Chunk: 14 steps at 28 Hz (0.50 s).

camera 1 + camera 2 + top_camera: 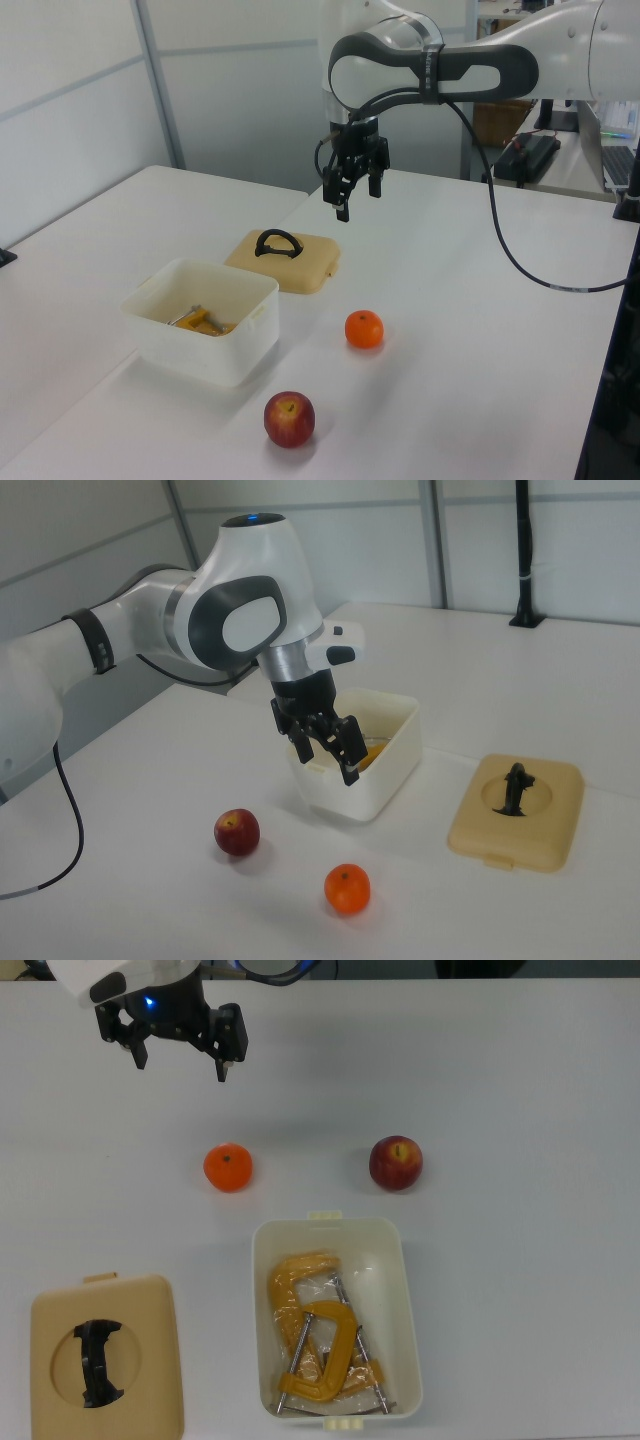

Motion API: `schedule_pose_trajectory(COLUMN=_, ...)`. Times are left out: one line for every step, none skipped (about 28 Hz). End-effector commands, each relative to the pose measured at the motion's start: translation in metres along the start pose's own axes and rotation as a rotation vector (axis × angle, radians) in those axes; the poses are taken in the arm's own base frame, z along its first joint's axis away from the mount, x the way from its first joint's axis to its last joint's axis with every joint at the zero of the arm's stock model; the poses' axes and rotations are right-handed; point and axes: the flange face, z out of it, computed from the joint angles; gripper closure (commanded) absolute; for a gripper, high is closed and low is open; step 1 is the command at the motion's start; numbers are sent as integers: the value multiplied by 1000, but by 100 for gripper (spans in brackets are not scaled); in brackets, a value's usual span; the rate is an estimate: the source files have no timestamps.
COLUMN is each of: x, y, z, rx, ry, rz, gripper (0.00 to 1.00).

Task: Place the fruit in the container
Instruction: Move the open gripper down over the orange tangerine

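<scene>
Nothing placed yet; orange (228, 1167) and apple (396, 1163) both seen on bench (520, 1080), outside tub (405, 1290), just beyond its short end at top view's top; orange off that end's left corner, apple off right; both left to move. Tub already holding yellow clamps (318, 1345). Tub long axis run top to bottom in top view; open side up. Apple stem up. Hand (180, 1055) held above bench, apart from orange, fingers spread, nothing gripped. Lid (105, 1355) laid aside.
</scene>
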Motion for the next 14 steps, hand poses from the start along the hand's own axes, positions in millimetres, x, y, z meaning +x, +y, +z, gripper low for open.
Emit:
schedule_pose_trajectory(x=-14, y=1, z=6, rx=28, ry=-43, rz=-109, gripper=0)
schedule_pose_trajectory(x=-17, y=1, z=7, rx=30, ry=-45, rz=-117, gripper=0)
schedule_pose_trajectory(x=-19, y=1, z=11, rx=31, ry=-51, rz=-121, gripper=0)
schedule_pose_trajectory(x=-21, y=0, z=14, rx=32, ry=-56, rz=-122, gripper=0)
schedule_pose_trajectory(x=-25, y=0, z=19, rx=35, ry=-63, rz=-127, gripper=0)
schedule_pose_trajectory(x=-26, y=0, z=24, rx=36, ry=-69, rz=-133, gripper=0)
schedule_pose_trajectory(x=-28, y=0, z=31, rx=36, ry=-75, rz=-139, gripper=0)
schedule_pose_trajectory(x=-28, y=-1, z=38, rx=37, ry=-78, rz=-143, gripper=0)
schedule_pose_trajectory(x=-30, y=0, z=42, rx=38, ry=-73, rz=-143, gripper=0)
schedule_pose_trajectory(x=-31, y=0, z=49, rx=40, ry=-50, rz=-140, gripper=0)
schedule_pose_trajectory(x=-31, y=0, z=54, rx=39, ry=-42, rz=-134, gripper=0)
schedule_pose_trajectory(x=-31, y=0, z=60, rx=39, ry=-39, rz=-130, gripper=0)
schedule_pose_trajectory(x=-32, y=1, z=64, rx=40, ry=-36, rz=-127, gripper=0)
schedule_pose_trajectory(x=-32, y=1, z=67, rx=39, ry=-33, rz=-125, gripper=0)
